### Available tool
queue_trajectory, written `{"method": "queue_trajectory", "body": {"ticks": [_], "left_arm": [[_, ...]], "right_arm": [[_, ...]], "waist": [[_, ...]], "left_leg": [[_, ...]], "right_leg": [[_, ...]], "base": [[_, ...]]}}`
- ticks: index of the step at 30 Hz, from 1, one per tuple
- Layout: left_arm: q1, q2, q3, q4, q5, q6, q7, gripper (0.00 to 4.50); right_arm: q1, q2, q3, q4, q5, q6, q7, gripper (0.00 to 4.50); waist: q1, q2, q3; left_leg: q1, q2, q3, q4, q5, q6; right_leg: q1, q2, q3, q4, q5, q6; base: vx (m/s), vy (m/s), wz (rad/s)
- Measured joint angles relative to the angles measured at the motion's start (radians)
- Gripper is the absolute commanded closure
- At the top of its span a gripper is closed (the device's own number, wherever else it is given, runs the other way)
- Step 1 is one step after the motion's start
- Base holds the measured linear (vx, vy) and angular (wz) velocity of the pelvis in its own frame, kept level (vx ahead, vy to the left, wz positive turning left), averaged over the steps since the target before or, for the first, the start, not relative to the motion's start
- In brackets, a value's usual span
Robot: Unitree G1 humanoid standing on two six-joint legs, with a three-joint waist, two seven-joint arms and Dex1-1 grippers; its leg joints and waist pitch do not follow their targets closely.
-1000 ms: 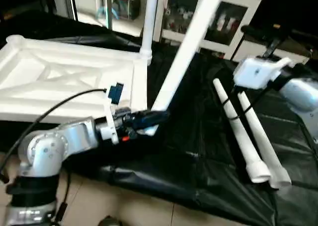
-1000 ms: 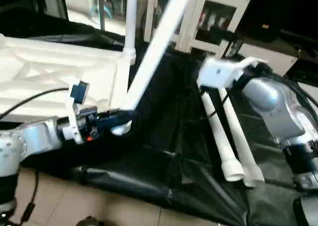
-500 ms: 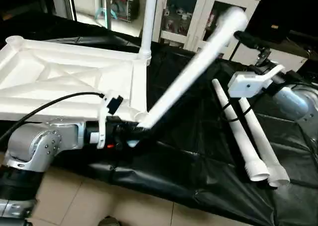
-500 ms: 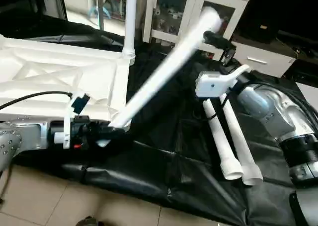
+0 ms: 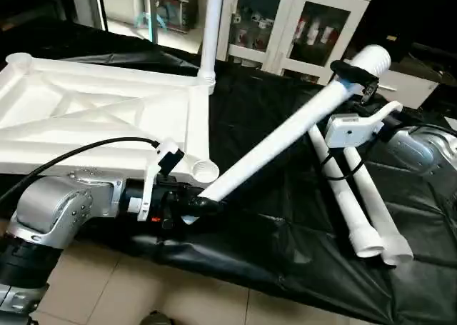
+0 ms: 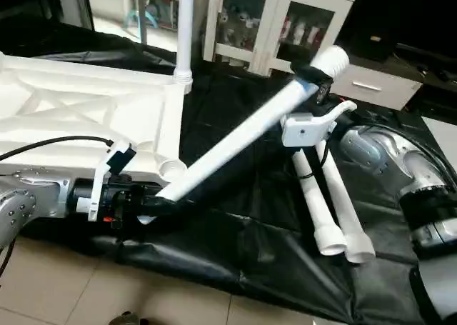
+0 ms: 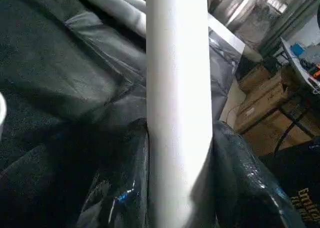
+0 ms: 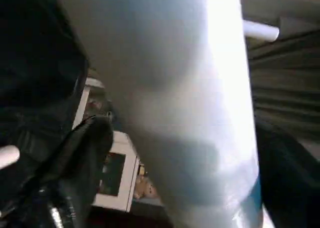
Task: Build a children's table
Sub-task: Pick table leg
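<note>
The children's table top (image 5: pixel 93 118) lies underside up on a black sheet, its ribbed X-bracing showing. One white leg (image 5: pixel 211 25) stands upright in the far corner socket. The near corner socket (image 5: pixel 206 171) is empty. My left gripper (image 5: pixel 194 205) is shut on the narrow end of a long white leg (image 5: pixel 285 132), just in front of that socket. The leg slants up to the right. Its wide end passes through my right gripper (image 5: pixel 351 76), which sits around it. In the left wrist view the black fingers (image 7: pixel 125 178) press both sides of the leg (image 7: pixel 177 87).
Two more white legs (image 5: pixel 353 196) lie side by side on the black sheet (image 5: pixel 271 239) under my right arm. A white glass-door cabinet (image 5: pixel 300 25) stands behind. Tiled floor (image 5: pixel 107 289) begins at the sheet's near edge. A black cable (image 5: pixel 86 153) loops over the table top.
The held leg's upper end has swung down and to the right, from steep to a low slant. Its wide end now lies within my right gripper. The narrow end has moved down and a little to the left.
</note>
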Motion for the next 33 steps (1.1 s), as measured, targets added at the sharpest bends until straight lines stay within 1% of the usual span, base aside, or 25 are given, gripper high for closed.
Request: {"method": "queue_trajectory", "body": {"ticks": [3,6,7,10,12,16,21,27,29,31,33], "left_arm": [[0.000,0.002,-0.005,0.005,0.018,-0.014,-0.004,3.12],[0.000,0.004,-0.010,0.024,0.029,-0.032,-0.006,3.12],[-0.002,0.004,-0.011,0.030,0.039,-0.038,-0.007,3.12],[-0.018,0.007,-0.011,0.062,0.062,-0.058,-0.012,3.12],[-0.027,0.011,-0.011,0.070,0.076,-0.069,-0.014,3.12],[-0.029,0.012,-0.011,0.075,0.083,-0.076,-0.015,3.12],[-0.030,0.011,-0.011,0.082,0.101,-0.093,-0.023,3.12],[-0.030,0.011,-0.011,0.091,0.124,-0.125,-0.033,3.12],[-0.030,0.009,-0.011,0.098,0.129,-0.148,-0.033,3.12],[-0.030,-0.002,-0.006,0.115,0.135,-0.169,-0.032,2.42],[-0.032,-0.014,0.019,0.124,0.136,-0.203,-0.033,2.42]], "right_arm": [[-0.004,0.000,0.007,0.023,-0.005,-0.010,0.000,0.78],[-0.004,0.000,0.021,0.034,-0.008,-0.028,0.002,1.11],[-0.004,0.000,0.027,0.037,-0.012,-0.033,0.002,1.11],[-0.004,0.000,0.037,0.052,-0.028,-0.053,0.004,1.44],[-0.004,0.000,0.037,0.064,-0.028,-0.065,0.005,1.55],[-0.004,0.000,0.037,0.077,-0.028,-0.074,0.009,1.93],[-0.005,0.000,0.037,0.096,-0.028,-0.088,0.017,2.17],[-0.005,-0.001,0.037,0.104,-0.028,-0.096,0.023,2.17],[-0.005,-0.001,0.038,0.105,-0.032,-0.098,0.024,2.38],[-0.005,-0.003,0.037,0.110,-0.033,-0.098,0.024,2.42],[-0.005,-0.004,0.038,0.131,-0.036,-0.098,0.031,2.44]], "waist": [[-0.006,0.000,0.000],[-0.008,0.000,0.000],[-0.008,0.000,0.000],[-0.007,0.000,0.000],[-0.006,0.000,0.000],[-0.007,0.000,0.000],[-0.007,-0.001,0.000],[-0.007,-0.001,0.000],[-0.006,-0.001,0.000],[-0.006,-0.001,0.000],[-0.005,-0.003,0.000]], "left_leg": [[-0.001,0.000,0.000,0.001,0.000,0.000],[-0.002,0.000,0.000,0.001,0.000,0.000],[-0.002,0.000,0.000,0.001,0.000,0.000],[-0.003,0.000,0.000,0.002,0.000,0.000],[-0.004,0.000,0.000,0.002,0.000,0.000],[-0.004,0.000,0.000,0.002,0.000,0.001],[-0.004,0.000,0.000,0.002,0.000,0.001],[-0.004,0.000,0.000,0.002,0.000,0.001],[-0.004,0.000,0.000,0.002,0.000,0.001],[-0.005,0.000,0.000,0.002,0.000,0.001],[-0.005,0.001,0.000,0.002,0.000,0.001]], "right_leg": [[-0.001,0.000,0.000,0.002,0.000,0.000],[-0.002,0.000,0.000,0.002,0.000,0.000],[-0.002,0.000,0.000,0.002,0.000,0.000],[-0.003,0.000,0.000,0.002,0.000,0.000],[-0.003,0.000,0.000,0.002,0.000,0.000],[-0.004,0.000,0.001,0.002,0.000,0.000],[-0.004,0.000,0.001,0.002,0.000,0.000],[-0.004,0.000,0.001,0.002,0.000,0.000],[-0.005,0.000,0.001,0.002,0.000,0.000],[-0.005,0.000,0.001,0.002,0.000,0.000],[-0.005,0.000,0.000,0.002,0.000,0.000]], "base": [[0.000,0.000,0.00],[0.000,0.000,0.00],[0.000,0.000,0.00],[0.000,0.000,0.00],[0.000,0.000,0.00],[0.000,0.000,0.00],[0.000,0.000,0.00],[0.000,0.000,0.00],[0.000,0.000,0.00],[0.000,0.000,0.00],[0.000,0.000,0.00]]}}
